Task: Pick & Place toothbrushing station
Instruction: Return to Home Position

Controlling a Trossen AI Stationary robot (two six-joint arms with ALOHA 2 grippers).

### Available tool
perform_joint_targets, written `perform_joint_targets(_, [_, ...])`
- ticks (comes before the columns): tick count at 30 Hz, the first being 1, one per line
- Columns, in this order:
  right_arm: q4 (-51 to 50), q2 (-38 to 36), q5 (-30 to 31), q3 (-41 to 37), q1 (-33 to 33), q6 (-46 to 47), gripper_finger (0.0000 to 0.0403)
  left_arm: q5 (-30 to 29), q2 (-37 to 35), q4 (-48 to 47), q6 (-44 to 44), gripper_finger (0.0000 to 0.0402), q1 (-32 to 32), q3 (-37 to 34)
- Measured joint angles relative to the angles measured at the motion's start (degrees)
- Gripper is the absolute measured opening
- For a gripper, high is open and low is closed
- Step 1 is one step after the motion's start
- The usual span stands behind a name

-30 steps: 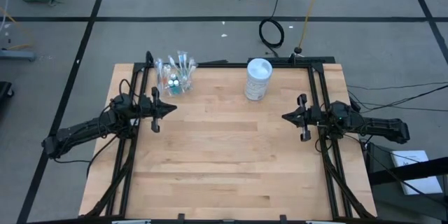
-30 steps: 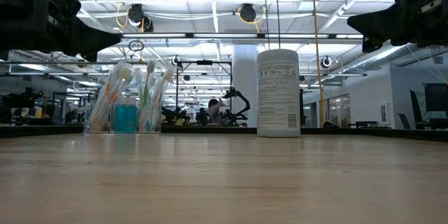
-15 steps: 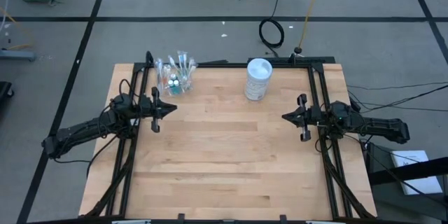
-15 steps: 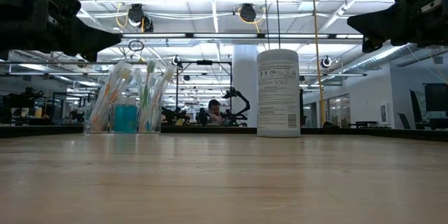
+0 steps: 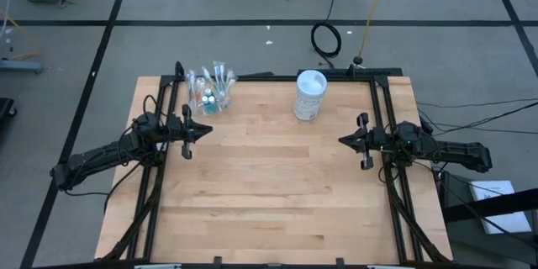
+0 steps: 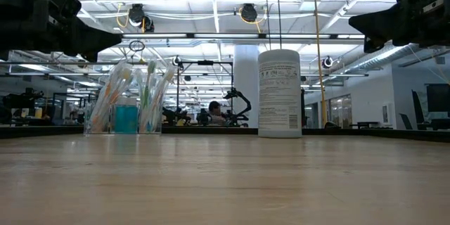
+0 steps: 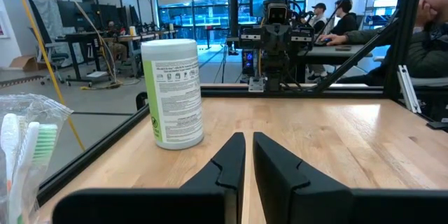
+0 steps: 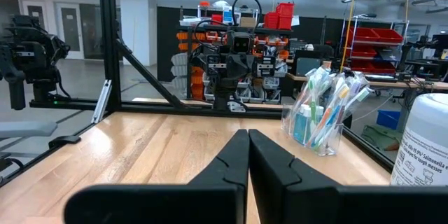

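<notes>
Both your left gripper [image 5: 207, 130] and right gripper [image 5: 341, 140] are staying put, fingers drawn together and empty, so your toothbrushing station [image 5: 210, 92] is looking finished.

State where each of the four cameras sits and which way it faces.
High: overhead, straight down on the table; both arms, left gripper and right gripper, show.
Low: table height, level towards the organizer; both arms overhead.
Left wrist: faces the right arm; own shut fingers below.
Right wrist: faces the left arm; own shut fingers.
Shared: all show the white container.
</notes>
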Motion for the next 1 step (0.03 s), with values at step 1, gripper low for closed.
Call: perform_joint_targets(1, [0.0, 0.0, 0.0, 0.0, 0.0, 0.0, 0.0004, 0.0, 0.0, 0.0, 0.0, 0.0037, 0.0, 0.0])
